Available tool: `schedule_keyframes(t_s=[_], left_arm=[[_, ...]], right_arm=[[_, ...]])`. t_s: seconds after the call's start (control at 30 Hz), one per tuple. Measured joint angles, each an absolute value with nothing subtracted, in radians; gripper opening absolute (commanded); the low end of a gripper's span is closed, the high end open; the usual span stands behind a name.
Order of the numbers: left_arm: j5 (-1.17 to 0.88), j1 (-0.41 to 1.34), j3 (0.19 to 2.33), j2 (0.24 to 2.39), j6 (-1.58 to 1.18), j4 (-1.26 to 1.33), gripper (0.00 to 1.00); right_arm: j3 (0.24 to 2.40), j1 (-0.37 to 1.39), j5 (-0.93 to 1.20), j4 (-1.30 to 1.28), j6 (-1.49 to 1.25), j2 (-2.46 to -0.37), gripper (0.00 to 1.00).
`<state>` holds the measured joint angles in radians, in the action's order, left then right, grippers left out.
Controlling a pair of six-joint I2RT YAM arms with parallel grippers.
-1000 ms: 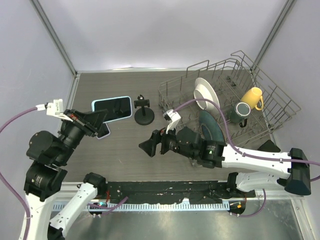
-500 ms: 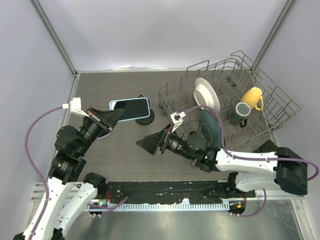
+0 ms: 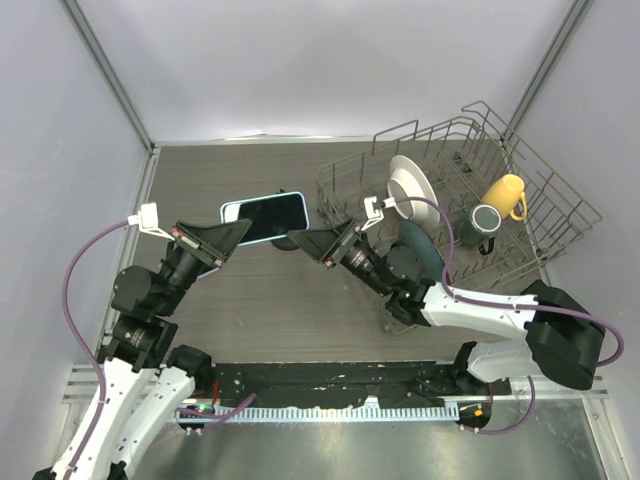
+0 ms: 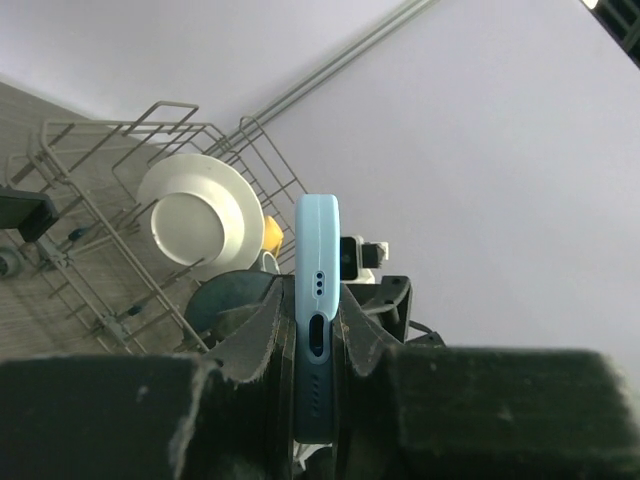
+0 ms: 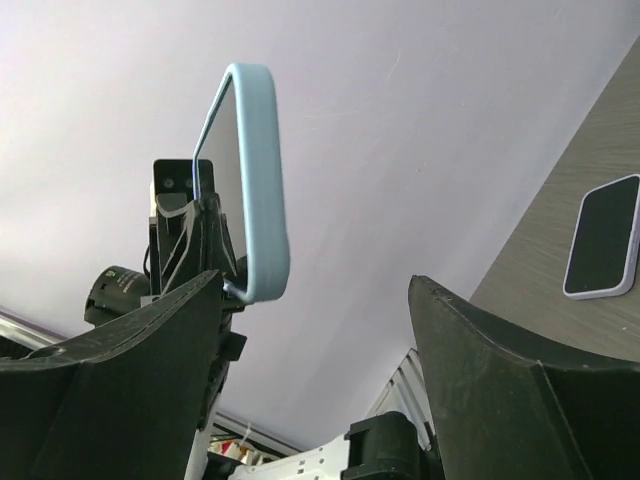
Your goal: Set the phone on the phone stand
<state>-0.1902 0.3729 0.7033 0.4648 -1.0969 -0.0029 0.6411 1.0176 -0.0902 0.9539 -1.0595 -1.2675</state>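
Tabletop [image 3: 260,310] of dark grained boards fills the cell. A wire dish rack [image 3: 560,215] takes up its right side, holding a white plate [image 3: 412,185], a yellow mug [image 3: 505,195] and a dark green mug [image 3: 483,222]. The left gripper [image 3: 235,231] reaches in from the left with its fingers clamped on one end of the phone [image 3: 265,216], pinching its thin body. The pale blue rim shows clearly and the screen faces roughly upward. The phone is off the table, hanging above the phone stand [image 3: 287,243], which is mostly hidden beneath it; only a dark sliver of its base shows. The right gripper [image 3: 318,243] points at the phone's far end from the other side, its fingers wide apart and holding nothing. A second phone [image 5: 603,238] lies flat on the boards, well apart. By the look of it the pick-up is done and the phone is about to pass to the right gripper. Seating the phone in the stand's clamp head and letting go is not yet done.
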Motion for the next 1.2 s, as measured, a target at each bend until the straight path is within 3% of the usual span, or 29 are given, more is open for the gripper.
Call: schedule_keyframes(t_s=[0.17, 0.27, 0.3, 0.37, 0.4, 0.43, 0.53, 0.63, 0.8, 0.97, 1.1, 1.2], left_arm=[[-0.202, 0.373, 0.663, 0.449, -1.128, 0.035, 0.0], [-0.203, 0.373, 0.648, 0.445, -1.136, 0.036, 0.0], [-0.203, 0.373, 0.643, 0.443, -1.14, 0.035, 0.0], [-0.203, 0.373, 0.639, 0.44, -1.144, 0.035, 0.03], [-0.204, 0.373, 0.638, 0.438, -1.144, 0.035, 0.11], [-0.202, 0.373, 0.637, 0.435, -1.151, 0.035, 0.37], [-0.202, 0.369, 0.652, 0.424, -1.143, 0.022, 0.74], [-0.207, 0.371, 0.716, 0.417, -1.082, -0.116, 0.87], [-0.129, 0.37, 0.9, 0.398, -0.979, -0.437, 0.89], [-0.028, 0.372, 1.092, 0.386, -0.935, -0.652, 0.79], [0.027, 0.372, 1.137, 0.408, -0.9, -0.737, 0.87], [0.016, 0.372, 1.186, 0.522, -0.82, -0.78, 0.88]], right_arm=[[0.668, 0.983, -0.055, 0.994, -1.101, -1.324, 0.72], [0.708, 0.97, -0.033, 1.018, -1.11, -1.364, 0.55], [0.722, 0.966, -0.022, 1.025, -1.11, -1.375, 0.41], [0.749, 0.961, -0.001, 1.039, -1.1, -1.393, 0.23], [0.764, 0.96, 0.01, 1.048, -1.098, -1.402, 0.0], [0.776, 0.96, 0.021, 1.063, -1.103, -1.411, 0.0], [0.817, 0.945, 0.083, 1.097, -1.09, -1.422, 0.0], [0.907, 0.928, 0.157, 1.001, -0.966, -1.435, 0.0], [1.174, 0.847, 0.331, 0.718, -0.791, -1.507, 0.0], [1.466, 0.731, 0.484, 0.376, -0.582, -1.626, 0.0], [1.71, 0.686, 0.585, 0.064, -0.387, -1.758, 0.0], [1.775, 0.666, 0.649, -0.083, -0.286, -1.8, 0.0]])
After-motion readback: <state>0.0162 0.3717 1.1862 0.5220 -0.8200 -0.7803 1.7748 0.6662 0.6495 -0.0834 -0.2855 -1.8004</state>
